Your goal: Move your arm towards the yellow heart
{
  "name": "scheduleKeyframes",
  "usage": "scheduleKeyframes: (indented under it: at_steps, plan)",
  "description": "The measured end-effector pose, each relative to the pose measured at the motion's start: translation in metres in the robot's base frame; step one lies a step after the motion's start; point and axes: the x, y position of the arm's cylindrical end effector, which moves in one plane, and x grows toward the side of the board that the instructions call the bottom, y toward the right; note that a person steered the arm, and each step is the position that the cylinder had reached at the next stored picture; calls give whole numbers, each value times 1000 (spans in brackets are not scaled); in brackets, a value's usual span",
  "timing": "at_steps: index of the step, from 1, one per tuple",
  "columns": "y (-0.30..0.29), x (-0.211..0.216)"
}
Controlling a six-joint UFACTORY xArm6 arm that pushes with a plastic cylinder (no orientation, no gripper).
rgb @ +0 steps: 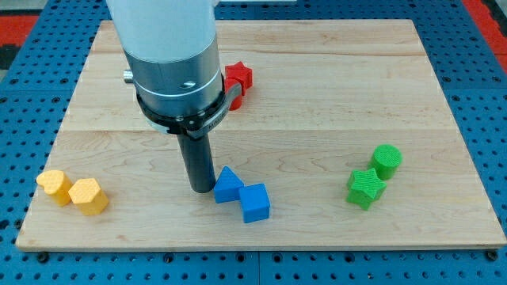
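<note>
Camera view: my tip, a bare rod with nothing to open or close, rests just left of the blue triangular block. The yellow heart lies well apart at the view's lower left, touching a yellow block. It looks light, rigid and easily slid; push its flat side.

Pale matt wooden board; ridged plastic blocks — yellow heart
</note>
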Motion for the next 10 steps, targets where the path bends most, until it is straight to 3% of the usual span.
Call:
scheduleKeyframes:
  at_steps: [8, 9, 10]
  plan:
    - [3, 0]
    - [-5, 17]
    - [4, 78]
